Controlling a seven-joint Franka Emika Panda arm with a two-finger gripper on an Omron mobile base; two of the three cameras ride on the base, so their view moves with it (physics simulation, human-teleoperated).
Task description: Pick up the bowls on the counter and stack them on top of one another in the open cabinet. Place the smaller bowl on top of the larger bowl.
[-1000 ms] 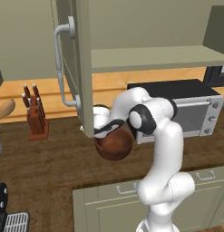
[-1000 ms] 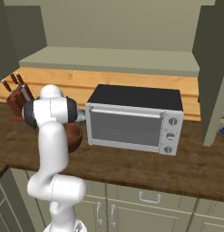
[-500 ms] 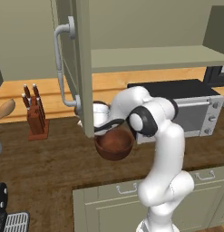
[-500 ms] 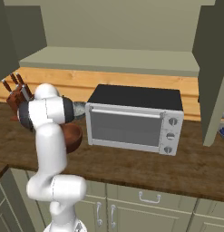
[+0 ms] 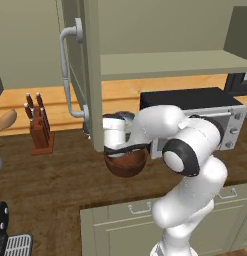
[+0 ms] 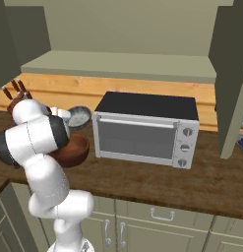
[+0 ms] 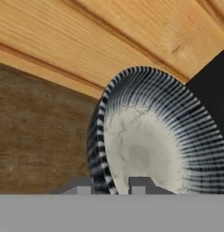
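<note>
The smaller bowl [image 7: 154,145], pale grey with a striped rim and speckled inside, is held up off the counter [image 6: 157,184] beside the toaster oven; it also shows as the grey bowl [image 6: 79,116]. My gripper [image 7: 111,189] is closed, its fingertips [image 7: 84,188] holding the bowl's near rim. The hand [image 5: 115,136] hangs just above the larger reddish-brown bowl [image 5: 126,163], the brown bowl [image 6: 74,150] on the counter in front of the small one. The open cabinet's shelf [image 5: 170,63] lies above, and its door handle [image 5: 67,75] is at the left.
A black-and-silver toaster oven [image 6: 145,129] stands right of the bowls under the shelf. A knife block [image 5: 39,129] and a wooden spoon [image 5: 6,121] are at the left. The open cabinet door's edge [image 5: 92,80] hangs close over my hand.
The arm's elbow has swung left and lower, while the hand has stayed over the bowls and risen slightly. The small bowl has been lifted; the brown bowl has not moved.
</note>
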